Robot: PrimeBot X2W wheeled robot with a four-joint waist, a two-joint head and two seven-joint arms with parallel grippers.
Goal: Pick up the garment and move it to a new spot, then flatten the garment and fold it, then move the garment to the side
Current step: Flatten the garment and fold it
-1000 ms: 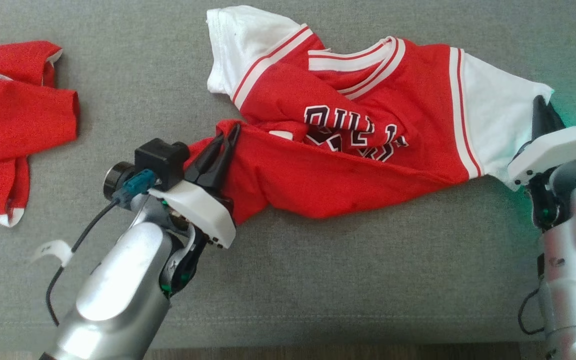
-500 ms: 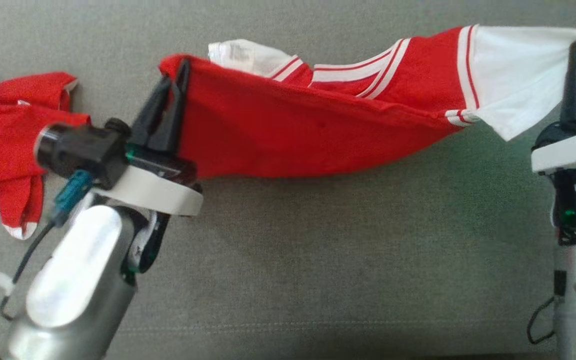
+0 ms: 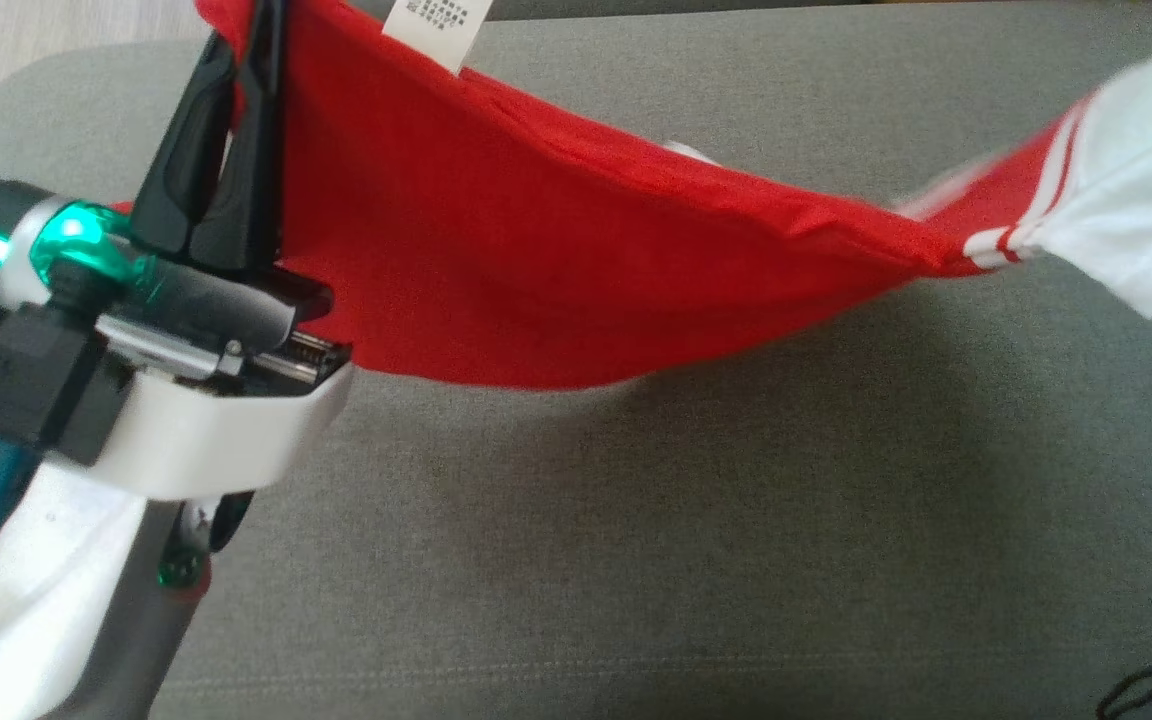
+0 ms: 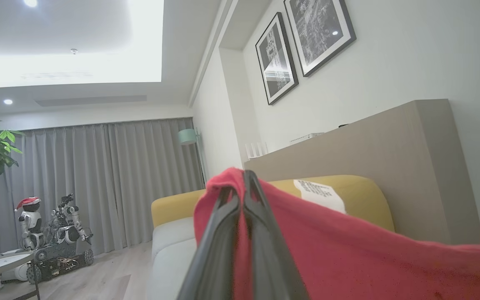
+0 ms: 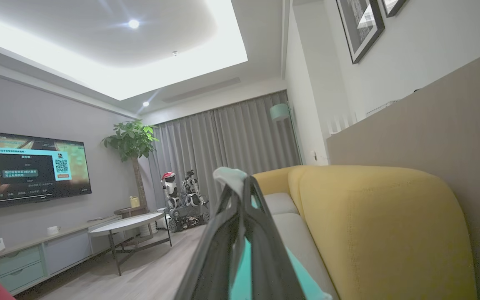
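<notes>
Between the left claw (image 4: pixel 243 183) and the right claw (image 5: pixel 242 185), the garment (image 3: pixel 536 280) sagged above the grey cushion (image 3: pixel 736 560). Both were clamped shut on it, the left on a red corner, the right on a white edge.

Head camera looks down close onto grey cushion (image 3: pixel 736 550); both wrist cameras share the curtains (image 4: pixel 98 179).

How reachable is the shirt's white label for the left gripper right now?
Probably not reachable. The left gripper is shut on the shirt by its red edge, holding it up; the label hangs close beside it, but it would have to let go first.
</notes>
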